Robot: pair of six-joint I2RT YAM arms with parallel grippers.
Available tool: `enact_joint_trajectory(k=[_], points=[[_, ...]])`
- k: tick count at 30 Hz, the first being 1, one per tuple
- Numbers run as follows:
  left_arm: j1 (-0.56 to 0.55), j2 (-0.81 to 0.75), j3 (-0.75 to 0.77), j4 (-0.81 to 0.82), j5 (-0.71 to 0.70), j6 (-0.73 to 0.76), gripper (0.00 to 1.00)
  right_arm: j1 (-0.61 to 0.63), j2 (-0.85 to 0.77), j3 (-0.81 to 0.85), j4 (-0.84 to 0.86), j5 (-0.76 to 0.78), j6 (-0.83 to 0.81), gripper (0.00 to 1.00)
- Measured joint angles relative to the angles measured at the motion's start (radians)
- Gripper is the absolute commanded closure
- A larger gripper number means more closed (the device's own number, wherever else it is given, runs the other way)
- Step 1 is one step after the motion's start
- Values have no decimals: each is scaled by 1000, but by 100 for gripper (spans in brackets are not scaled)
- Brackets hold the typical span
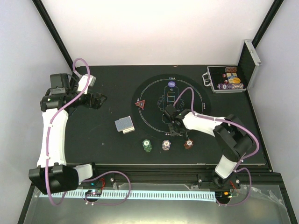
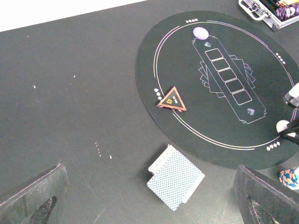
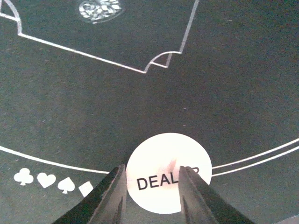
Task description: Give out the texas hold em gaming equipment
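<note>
The right hand hangs low over the white dealer disc with its two fingers narrowly parted. One finger sits at the disc's edge and the other crosses its lettering. The fingertips are in view, and they do not grip it. The disc lies flat on the round mat, near its rim. Just off that rim, the green chip, purple chip and brown chip stand in a row on the desk. The red triangle lies on the mat's left edge, with the card stack near it on the desk. Well to the left, the left hand hovers wide open and empty.
</note>
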Motion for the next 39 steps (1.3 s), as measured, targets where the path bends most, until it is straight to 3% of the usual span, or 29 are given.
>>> enact_joint_trajectory(k=[7, 15, 22, 28, 33, 39], points=[[0, 0, 0, 0, 0, 1, 1, -41, 3, -4, -14, 48, 12, 77], [0, 0, 0, 0, -1, 4, 1, -145, -23, -42, -16, 64, 20, 77], [0, 0, 0, -1, -1, 4, 1, -132, -26, -3, -54, 71, -2, 47], [0, 0, 0, -1, -6, 4, 1, 17, -90, 170, -115, 68, 5, 21], [0, 0, 0, -2, -13, 4, 1, 231, -119, 306, -133, 37, 25, 11], [0, 3, 0, -2, -49, 3, 1, 390, -43, 370, -161, -11, 42, 11]])
